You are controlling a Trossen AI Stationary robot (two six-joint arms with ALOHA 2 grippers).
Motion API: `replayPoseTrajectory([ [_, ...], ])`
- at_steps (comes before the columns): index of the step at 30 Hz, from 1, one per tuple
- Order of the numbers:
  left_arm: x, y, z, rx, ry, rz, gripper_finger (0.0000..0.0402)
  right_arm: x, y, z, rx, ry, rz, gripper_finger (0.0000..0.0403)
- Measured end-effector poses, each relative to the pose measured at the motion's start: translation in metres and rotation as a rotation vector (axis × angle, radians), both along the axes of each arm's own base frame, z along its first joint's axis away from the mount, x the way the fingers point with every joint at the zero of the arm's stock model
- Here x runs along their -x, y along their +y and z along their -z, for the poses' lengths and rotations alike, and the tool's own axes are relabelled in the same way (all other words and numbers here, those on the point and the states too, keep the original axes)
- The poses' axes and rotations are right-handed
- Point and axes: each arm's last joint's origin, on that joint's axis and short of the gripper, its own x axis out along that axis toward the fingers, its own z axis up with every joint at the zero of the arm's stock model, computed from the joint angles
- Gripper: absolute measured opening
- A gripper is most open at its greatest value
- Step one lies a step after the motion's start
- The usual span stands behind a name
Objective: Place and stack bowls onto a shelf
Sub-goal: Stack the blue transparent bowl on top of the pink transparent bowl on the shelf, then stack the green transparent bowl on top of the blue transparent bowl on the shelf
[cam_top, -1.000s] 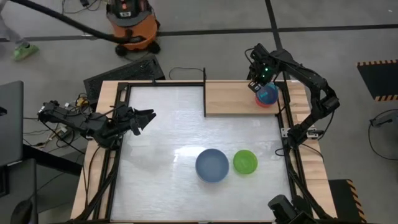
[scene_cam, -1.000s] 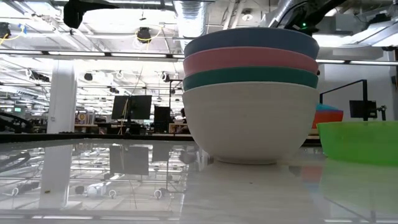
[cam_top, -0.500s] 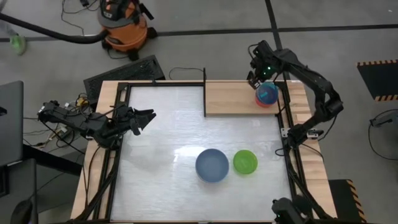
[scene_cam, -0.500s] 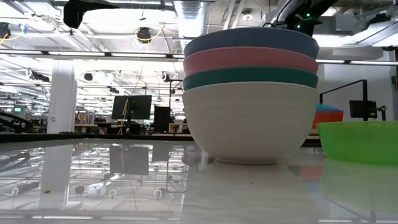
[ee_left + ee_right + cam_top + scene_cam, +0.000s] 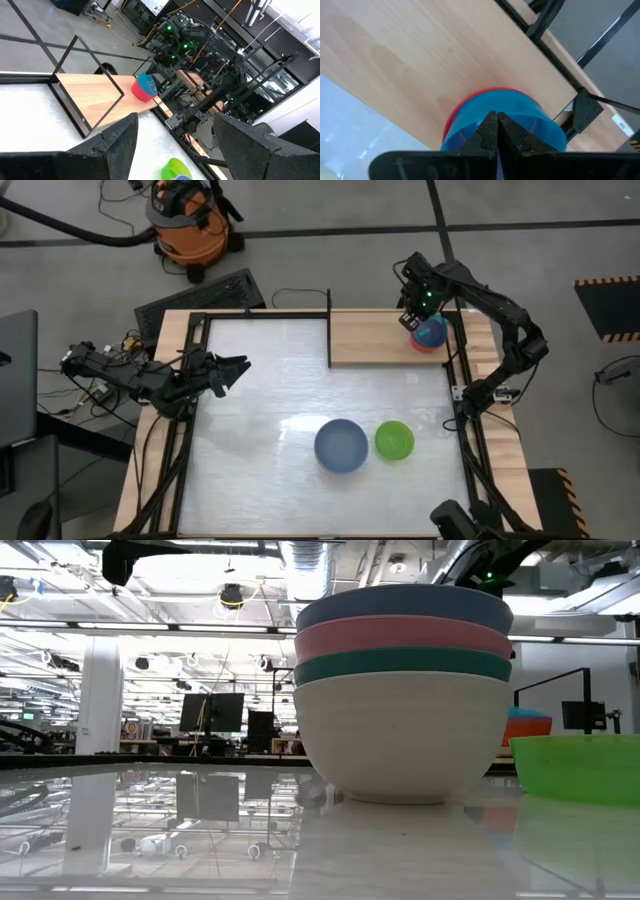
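Note:
A small blue bowl (image 5: 432, 330) sits nested in a red bowl (image 5: 426, 345) at the right end of the wooden shelf (image 5: 370, 338). My right gripper (image 5: 414, 318) stands over the blue bowl's far-left rim, fingers shut together (image 5: 496, 117). On the white tabletop a stack of large bowls, blue on top (image 5: 341, 445), over pink, teal and white (image 5: 403, 690), rests on its base beside a green bowl (image 5: 394, 440). My left gripper (image 5: 235, 368) waits open at the table's left edge (image 5: 176, 119). My right gripper comes from above, pointing down, with its fingers closed at the blue bowl's rim (image 5: 512, 107) on the far-left side. The fingertips themselves hide the exact place of contact. The blue bowl sits inside the red bowl (image 5: 455, 112), which rests on the shelf plank.
Thin black posts and rails frame the shelf (image 5: 329, 330) and the table's edges (image 5: 462, 380). Bare white tabletop lies between the left arm and the bowl stack. An orange shop vacuum (image 5: 185, 215) stands on the floor beyond the far edge.
My right gripper rose a little toward the far edge, then came back down over the blue bowl. The bowls on the shelf stayed where they were. The orange vacuum on the floor moved to the left.

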Motion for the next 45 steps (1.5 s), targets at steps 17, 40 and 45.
replayPoseTrajectory([
  [17,0.000,0.000,0.001,-0.002,0.005,-0.012,0.0245,-0.006,0.009,-0.003,-0.004,-0.020,-0.040,0.0023],
  [40,0.000,0.000,0.001,-0.012,0.012,0.008,0.0245,-0.014,0.236,0.025,-0.306,-0.034,-0.120,0.0133],
  [45,0.000,0.000,0.001,-0.012,0.012,0.011,0.0245,-0.014,0.257,0.063,-0.338,-0.118,-0.072,0.0189],
])
